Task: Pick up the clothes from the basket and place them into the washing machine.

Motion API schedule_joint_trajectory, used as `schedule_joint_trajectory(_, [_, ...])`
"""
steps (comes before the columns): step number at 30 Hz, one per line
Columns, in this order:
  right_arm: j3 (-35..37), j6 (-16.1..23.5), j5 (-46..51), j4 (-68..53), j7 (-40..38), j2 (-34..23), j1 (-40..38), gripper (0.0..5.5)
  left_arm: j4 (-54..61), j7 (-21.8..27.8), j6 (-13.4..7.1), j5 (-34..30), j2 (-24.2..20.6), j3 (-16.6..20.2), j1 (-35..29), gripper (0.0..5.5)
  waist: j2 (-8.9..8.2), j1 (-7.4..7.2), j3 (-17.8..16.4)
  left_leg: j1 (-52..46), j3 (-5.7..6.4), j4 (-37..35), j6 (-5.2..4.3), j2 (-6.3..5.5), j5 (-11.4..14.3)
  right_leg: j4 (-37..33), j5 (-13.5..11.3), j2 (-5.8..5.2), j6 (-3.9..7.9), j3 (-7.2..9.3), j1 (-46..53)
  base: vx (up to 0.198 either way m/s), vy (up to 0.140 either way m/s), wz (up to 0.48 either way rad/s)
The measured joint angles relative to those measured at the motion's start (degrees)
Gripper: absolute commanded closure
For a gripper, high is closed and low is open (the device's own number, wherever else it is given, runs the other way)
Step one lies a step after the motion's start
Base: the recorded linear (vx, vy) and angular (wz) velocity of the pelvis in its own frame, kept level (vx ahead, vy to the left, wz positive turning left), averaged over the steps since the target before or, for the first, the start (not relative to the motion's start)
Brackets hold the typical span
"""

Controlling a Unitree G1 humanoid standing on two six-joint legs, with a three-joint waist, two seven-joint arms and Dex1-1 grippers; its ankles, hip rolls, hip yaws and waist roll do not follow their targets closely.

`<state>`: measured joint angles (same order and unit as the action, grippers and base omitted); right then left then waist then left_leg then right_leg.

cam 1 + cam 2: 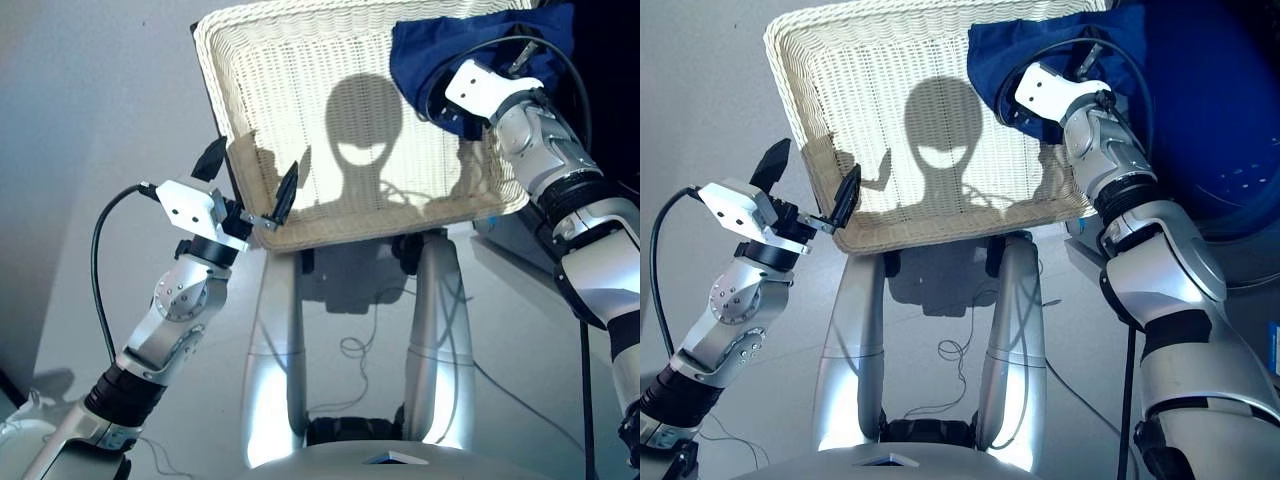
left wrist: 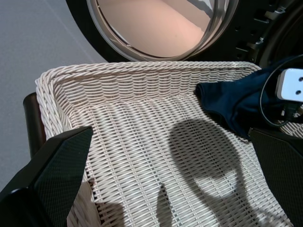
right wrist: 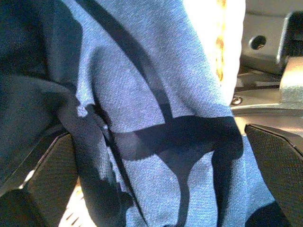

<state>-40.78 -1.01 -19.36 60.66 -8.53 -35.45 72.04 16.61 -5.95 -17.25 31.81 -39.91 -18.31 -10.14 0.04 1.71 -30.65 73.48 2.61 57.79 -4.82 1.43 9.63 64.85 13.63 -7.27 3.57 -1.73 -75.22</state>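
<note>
Head cams: cream wicker basket [image 1: 330, 110] lies ahead of the robot, its weave mostly bare, with one navy garment [image 1: 1040, 50] heaped at its far-right corner. Left gripper [image 1: 250, 180] sits at the near-left corner of the basket, fingers apart, one outside the rim and one over the weave, clamped on nothing. Right gripper is buried in the navy cloth; only the wrist and cable show from the head cams.

Left wrist cam adds what the head cams miss: the round black-rimmed door [image 2: 161, 28] of the washing machine [image 2: 265, 28] stands just past the basket's far rim, its glass showing a pinkish reflection. It also shows the navy piece draped over the far-right rim.

Right wrist cam: navy fabric fills nearly the whole view, the right gripper [image 3: 161, 179] with its two black fingers [image 3: 52, 170] wide apart on either side of the cloth, not closed on it. A grey part of the machine peeks past the fabric.

Room: basket's centre and left half lie open; floor to the left is plain grey. Right eye view shows more blue and dark mass at far right, hard to make out. No red or black garment can be made out.
</note>
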Motion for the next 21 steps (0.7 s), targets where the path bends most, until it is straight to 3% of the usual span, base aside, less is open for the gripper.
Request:
schedule_joint_trajectory(4, [-0.01,-0.02,0.01,2.31,0.25,-0.11,0.14,0.00,0.00,-0.01,-0.04,0.04,-0.06,0.02,0.01,0.00,0.00,-0.01,0.00,1.27,0.19,0.54,-0.10,-0.18,0.00,0.71,0.22,-0.13,-0.13,0.11,-1.25,0.000,0.000,0.000])
schedule_joint_trajectory(5, [-0.02,-0.01,0.03,2.95,0.37,-0.15,0.16,0.60,0.00,0.00,-0.04,0.04,-0.09,0.02,0.07,0.00,0.00,0.03,0.00,1.42,0.20,0.69,-0.12,-0.28,0.00,0.94,0.33,-0.22,-0.16,0.12,-1.41,0.000,0.000,0.000])
schedule_joint_trajectory(6, [-0.02,-0.01,0.08,3.29,0.41,-0.13,0.15,2.83,0.00,-0.01,-0.04,0.05,-0.12,0.02,0.10,0.00,0.00,0.03,0.00,1.56,0.28,0.95,-0.12,-0.35,0.03,1.22,0.50,-0.24,-0.11,0.12,-1.51,0.000,0.000,0.000])
schedule_joint_trajectory(7, [-0.03,0.02,0.16,3.51,0.42,-0.13,0.26,4.49,0.00,0.01,-0.04,0.06,-0.12,0.02,0.10,0.00,0.00,0.03,0.00,1.73,0.39,1.18,-0.15,-0.35,0.07,1.35,0.58,-0.23,-0.11,0.22,-1.61,0.000,0.000,0.000])
schedule_joint_trajectory(8, [-0.02,0.02,0.21,3.74,0.41,-0.15,0.48,5.50,0.00,0.01,-0.04,0.08,-0.12,0.02,0.09,0.00,0.00,0.02,0.00,1.90,0.45,1.30,-0.18,-0.35,0.09,1.39,0.58,-0.24,-0.11,0.28,-1.71,0.000,0.000,0.000])
schedule_joint_trajectory(21, [-0.18,0.12,2.88,4.01,0.42,-0.15,1.04,5.50,0.00,0.00,-0.04,0.14,-0.17,0.01,0.10,0.00,0.00,0.07,0.00,2.51,0.51,2.29,-0.40,-0.46,0.23,2.52,0.65,-0.26,-0.18,0.09,-2.43,0.000,0.000,0.000])
